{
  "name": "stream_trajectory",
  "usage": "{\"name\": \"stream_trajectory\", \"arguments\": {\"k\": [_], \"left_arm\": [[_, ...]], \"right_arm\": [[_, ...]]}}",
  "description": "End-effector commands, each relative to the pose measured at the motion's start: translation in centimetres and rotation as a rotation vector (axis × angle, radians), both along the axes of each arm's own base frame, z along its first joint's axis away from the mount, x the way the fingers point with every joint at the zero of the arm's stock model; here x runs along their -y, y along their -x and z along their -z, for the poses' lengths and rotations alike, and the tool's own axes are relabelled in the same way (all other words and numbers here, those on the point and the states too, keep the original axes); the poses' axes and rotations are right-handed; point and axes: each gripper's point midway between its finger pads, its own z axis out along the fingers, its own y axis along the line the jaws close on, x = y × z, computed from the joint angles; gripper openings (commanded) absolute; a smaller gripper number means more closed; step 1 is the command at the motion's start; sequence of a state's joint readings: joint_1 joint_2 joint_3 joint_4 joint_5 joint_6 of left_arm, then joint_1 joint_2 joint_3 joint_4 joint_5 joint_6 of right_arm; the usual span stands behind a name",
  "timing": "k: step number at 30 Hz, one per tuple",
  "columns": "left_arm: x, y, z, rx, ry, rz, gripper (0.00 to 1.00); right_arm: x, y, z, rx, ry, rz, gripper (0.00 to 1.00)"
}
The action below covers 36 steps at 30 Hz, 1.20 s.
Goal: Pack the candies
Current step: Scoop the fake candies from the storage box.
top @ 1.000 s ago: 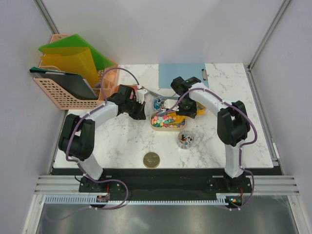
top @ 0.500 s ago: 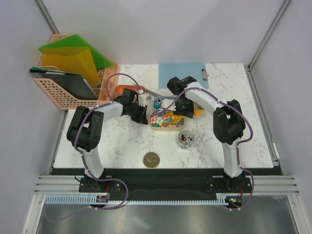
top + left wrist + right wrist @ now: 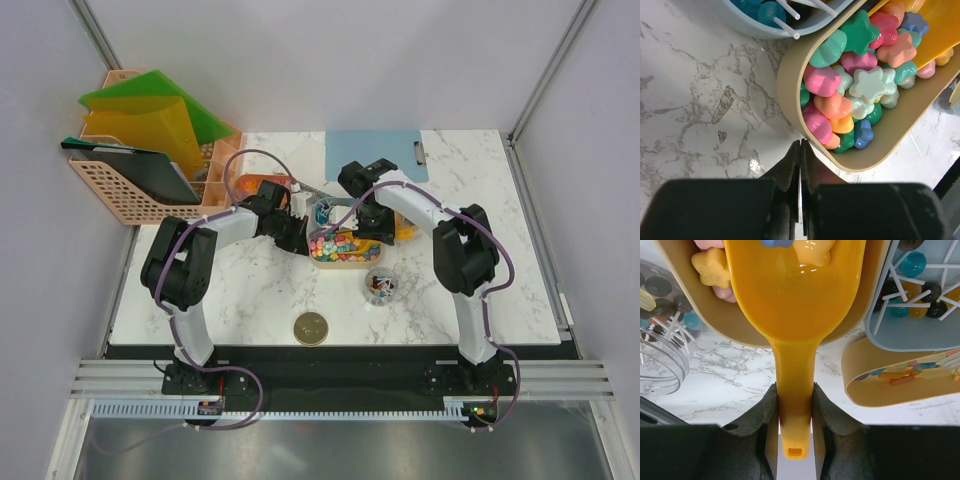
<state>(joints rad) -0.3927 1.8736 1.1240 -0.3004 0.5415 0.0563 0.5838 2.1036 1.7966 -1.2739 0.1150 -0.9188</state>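
Pastel star- and flower-shaped candies (image 3: 855,75) fill a tan oval tray (image 3: 787,75) near the middle of the white marbled table (image 3: 250,290). They are heaped close to its rim, so I judge most of the packing is not yet done. The right gripper (image 3: 795,397) is clamped on the handle of a long orange plastic scoop (image 3: 795,300). The scoop's bowl lies in that tray, with only a couple of candies visible on it at the top edge of the right wrist view. The left gripper (image 3: 801,146) has its fingers pressed together on nothing, the tips just at the tray's outer wall, probably bracing it. A clear round plastic jar (image 3: 381,285) stands open just beside the tray, on the side toward the arm bases, with a few small stick sweets inside and plenty of room left. A round gold lid (image 3: 311,327) lies apart, nearer the bases, so the jar is not yet closed. A second tan tray of orange-red bits (image 3: 875,395) and a light blue tray of stick sweets (image 3: 920,337) sit close by, apparently still to be dealt with.
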Motion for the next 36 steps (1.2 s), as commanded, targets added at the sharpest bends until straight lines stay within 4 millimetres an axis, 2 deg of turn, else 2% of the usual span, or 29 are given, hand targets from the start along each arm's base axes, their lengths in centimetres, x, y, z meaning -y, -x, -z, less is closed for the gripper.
{"name": "stream_trajectory", "arguments": {"k": [1,5,13,20,28,32,33,36], "left_arm": [[3.2,-0.5,-2.1,0.023,0.101,0.043,0.02],[3.2,-0.5,-2.3,0.031,0.1,0.041,0.02],[2.8,-0.4,-2.3,0.04,0.083,0.042,0.02],[2.4,-0.7,-2.6,0.059,0.075,0.041,0.02],[1.2,-1.5,-3.0,0.063,0.073,0.02,0.02],[0.3,-1.7,-3.7,0.063,0.094,0.027,0.02],[-0.1,-1.7,-3.8,0.058,0.097,0.023,0.03],[-0.4,-1.9,-4.7,0.077,0.113,0.037,0.15]], "right_arm": [[-3.3,-1.3,0.4,0.057,-0.102,0.02,0.0],[-4.3,-0.9,0.5,0.045,-0.159,0.015,0.0],[-3.4,-0.2,1.5,0.067,-0.183,-0.018,0.0],[-3.9,-1.2,1.0,0.103,-0.254,0.016,0.0],[-3.4,-1.5,0.6,0.124,-0.316,0.054,0.0],[-2.3,-1.7,0.4,0.127,-0.364,0.083,0.0],[-2.2,-1.6,0.3,0.136,-0.376,0.08,0.0],[-2.0,-1.3,-0.1,0.148,-0.41,0.067,0.0]]}}
